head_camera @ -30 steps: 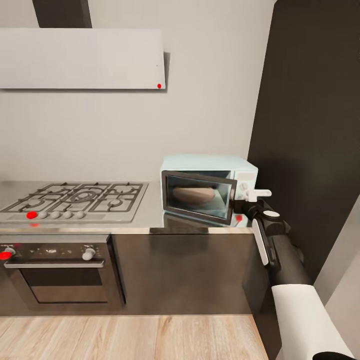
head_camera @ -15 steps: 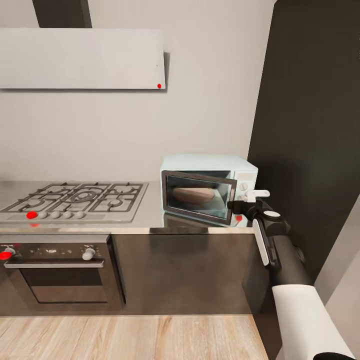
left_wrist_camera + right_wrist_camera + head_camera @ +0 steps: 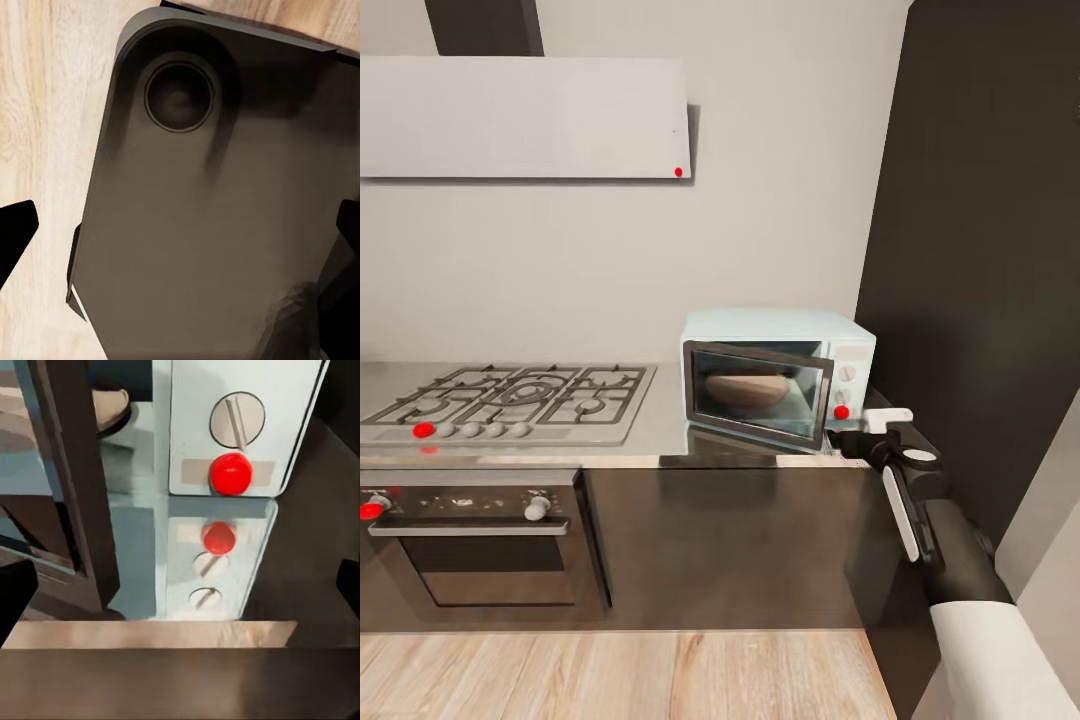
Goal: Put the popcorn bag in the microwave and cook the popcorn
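Observation:
The pale-blue microwave (image 3: pixel 780 340) stands on the grey countertop (image 3: pixel 650 425) at its right end. Its dark glass door (image 3: pixel 760 393) hangs ajar, the right edge swung out. Through the glass the tan popcorn bag (image 3: pixel 745 388) sits inside; the right wrist view catches it past the door frame as the popcorn bag (image 3: pixel 112 406). My right gripper (image 3: pixel 865 430) is open and empty, low in front of the knob panel, just below the red dot (image 3: pixel 841 411). In its own view the right gripper (image 3: pixel 180 585) faces a white knob (image 3: pixel 236 420). My left gripper (image 3: pixel 180 240) hangs open over the robot base.
A gas hob (image 3: pixel 510 395) lies at the left of the worktop, with a dark built-in oven (image 3: pixel 480 540) below. A tall dark cabinet (image 3: pixel 990 250) rises right of the microwave. A white hood (image 3: pixel 520 115) hangs on the wall. Wooden floor (image 3: pixel 620 675) runs along the front.
My right gripper has dropped and drawn back from the microwave's knobs to the counter's front edge, uncovering the red dot. The door stays ajar and the bag has not moved.

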Tool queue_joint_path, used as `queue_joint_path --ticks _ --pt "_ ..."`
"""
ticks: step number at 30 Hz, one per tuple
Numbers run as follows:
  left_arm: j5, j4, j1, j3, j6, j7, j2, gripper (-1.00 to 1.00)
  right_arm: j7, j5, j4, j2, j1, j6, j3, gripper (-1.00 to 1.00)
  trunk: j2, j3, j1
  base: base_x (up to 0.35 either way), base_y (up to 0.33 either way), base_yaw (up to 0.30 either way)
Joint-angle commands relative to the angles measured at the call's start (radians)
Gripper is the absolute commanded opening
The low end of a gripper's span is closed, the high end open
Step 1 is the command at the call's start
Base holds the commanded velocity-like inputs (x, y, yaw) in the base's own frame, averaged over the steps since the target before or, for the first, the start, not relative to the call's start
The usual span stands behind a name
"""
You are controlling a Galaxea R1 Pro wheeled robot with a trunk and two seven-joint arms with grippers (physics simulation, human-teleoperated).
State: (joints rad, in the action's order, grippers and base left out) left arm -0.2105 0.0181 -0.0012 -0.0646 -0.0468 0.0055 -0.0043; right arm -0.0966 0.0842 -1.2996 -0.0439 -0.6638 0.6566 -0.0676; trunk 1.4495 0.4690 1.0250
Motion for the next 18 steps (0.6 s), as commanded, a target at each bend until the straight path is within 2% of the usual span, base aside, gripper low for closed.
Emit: queue_joint_path --ticks 1,6,18 --pt "-0.001 0.000 0.000 -0.006 -0.002 0.001 0.000 1.00 -0.008 0.008 -0.001 -0.006 -0.001 0.002 -0.003 1.00 0.001 0.001 0.000 0.000 0.000 0.000" --pt "-0.001 0.000 0.000 -0.006 -0.002 0.001 0.000 1.00 0.002 0.013 -0.006 -0.017 0.000 -0.006 -0.006 1.00 0.001 0.001 0.000 0.000 0.000 0.000" --pt "-0.001 0.000 0.001 -0.009 -0.002 0.010 0.000 1.00 0.017 0.015 -0.021 -0.016 0.000 -0.009 -0.008 1.00 0.001 0.001 0.000 0.000 0.000 0.000"
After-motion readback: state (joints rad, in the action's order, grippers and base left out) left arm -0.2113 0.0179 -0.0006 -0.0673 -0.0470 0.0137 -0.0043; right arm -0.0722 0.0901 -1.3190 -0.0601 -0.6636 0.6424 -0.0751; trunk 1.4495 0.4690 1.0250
